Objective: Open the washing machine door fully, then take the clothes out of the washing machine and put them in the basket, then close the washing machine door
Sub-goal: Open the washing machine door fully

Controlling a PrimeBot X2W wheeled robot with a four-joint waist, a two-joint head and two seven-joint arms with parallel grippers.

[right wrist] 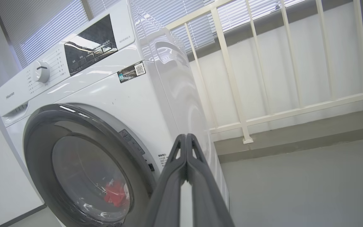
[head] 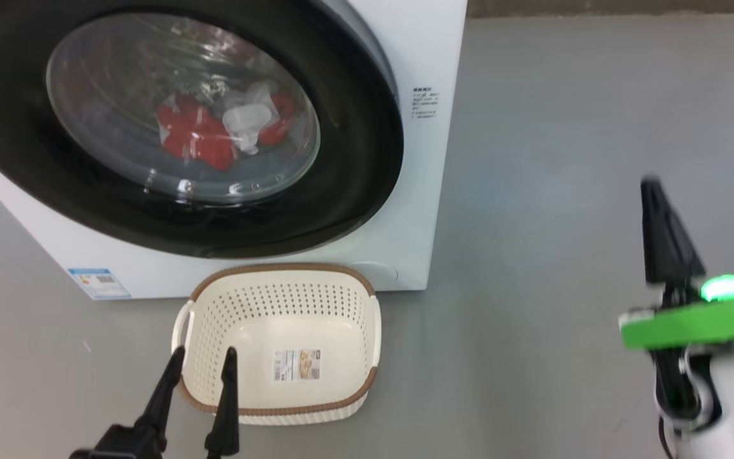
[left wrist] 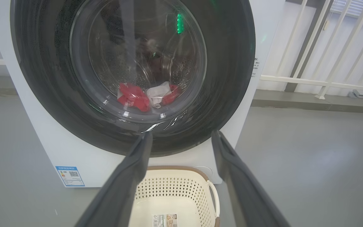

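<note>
The washing machine (head: 431, 57) stands white at the upper left, and its door (head: 354, 146), black-rimmed with a glass bowl, stands slightly ajar. Through the glass I see the clothes (head: 195, 137), red fabric with a white piece. The basket (head: 278, 306) sits on the floor just before the machine and holds nothing. My left gripper (head: 205, 352) is open over the basket's near left rim; in the left wrist view it (left wrist: 181, 134) frames the door (left wrist: 232, 63), clothes (left wrist: 134, 96) and basket (left wrist: 172, 189). My right gripper (head: 654, 191) is shut on nothing over bare floor to the right, pointing (right wrist: 186, 135) at the machine's front right corner (right wrist: 121, 101).
Grey floor (head: 564, 159) spreads to the right of the machine. A white railing (right wrist: 241, 94) on a raised grey kerb (right wrist: 295, 135) runs behind and beside it, with window blinds beyond. A blue sticker (head: 98, 282) marks the machine's lower left front.
</note>
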